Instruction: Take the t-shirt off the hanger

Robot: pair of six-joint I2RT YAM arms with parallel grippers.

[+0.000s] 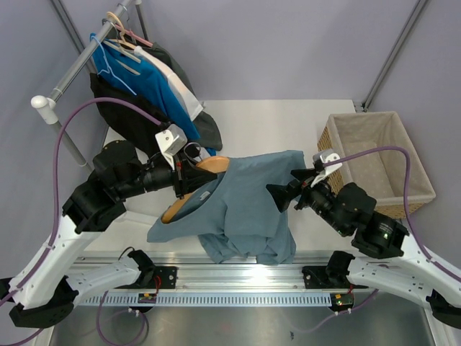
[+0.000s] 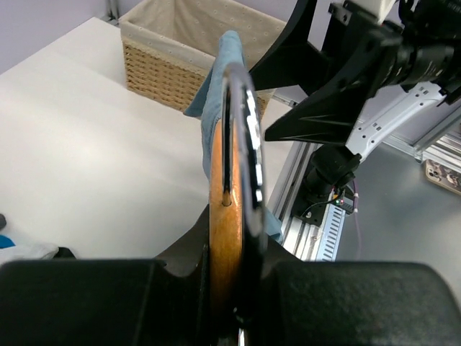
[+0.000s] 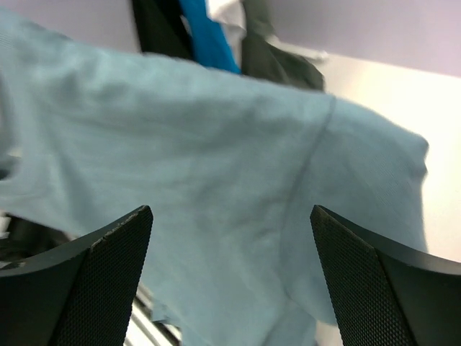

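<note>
Half the job remains, I judge: my left end effector [image 1: 186,170] clamps the hanger [image 1: 215,164], the t-shirt [image 1: 252,205] hangs off its far end, and my right end effector [image 1: 279,196] gapes empty alongside.

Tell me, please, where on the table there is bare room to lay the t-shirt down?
Bare table lies behind the t-shirt, between the hanging clothes and the basket; the basket's inside also looks empty. The middle is crowded: the left gripper holds the hanger there, and the open right gripper faces the shirt.
</note>
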